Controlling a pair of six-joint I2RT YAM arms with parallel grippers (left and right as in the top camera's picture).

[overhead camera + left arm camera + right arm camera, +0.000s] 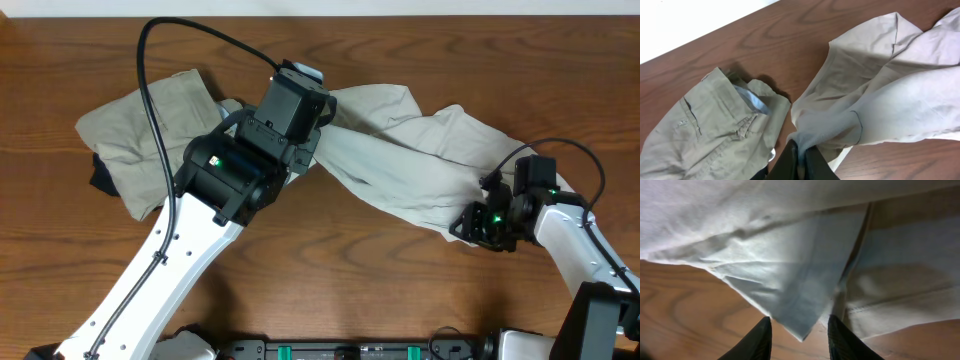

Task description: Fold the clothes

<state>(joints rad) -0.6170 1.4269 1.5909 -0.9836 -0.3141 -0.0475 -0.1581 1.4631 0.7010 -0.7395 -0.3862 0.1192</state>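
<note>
Two grips differ: the left gripper [801, 152] is clenched on the cream garment [400, 160] at overhead centre, whose length runs toward frame right to the right gripper [799, 325], fingers parted around a hem corner just ahead, not pinching it.
</note>
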